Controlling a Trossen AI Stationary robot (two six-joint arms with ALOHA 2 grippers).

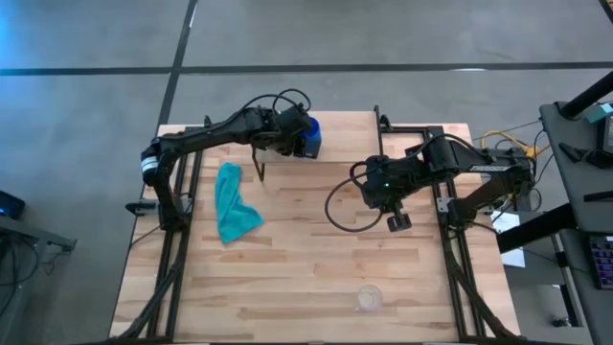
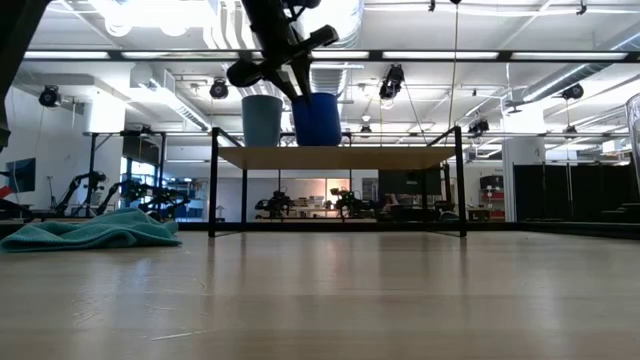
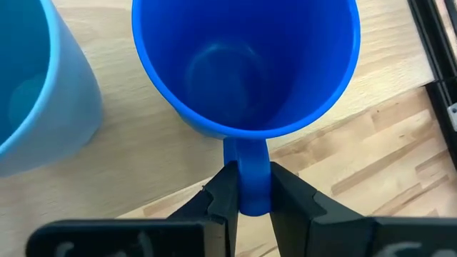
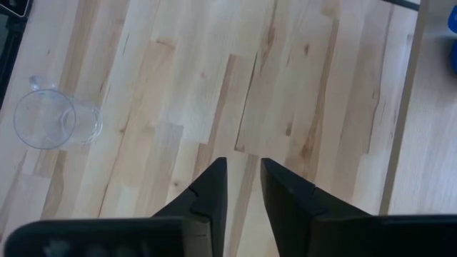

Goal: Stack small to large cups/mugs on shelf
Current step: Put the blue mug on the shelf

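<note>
Light-blue cup [image 2: 262,120] sits on the shelf [image 2: 335,157], royal-blue mug [image 3: 246,64] just beside it, its handle pinched by the left end effector [image 3: 247,196] for placing. Right end effector [image 4: 243,187] hovers narrowly parted, empty; clear cup [image 4: 53,120] waits on the surface [image 1: 316,259].

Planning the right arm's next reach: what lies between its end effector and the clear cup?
Only bare tabletop between right end effector and clear cup, per high view.
</note>
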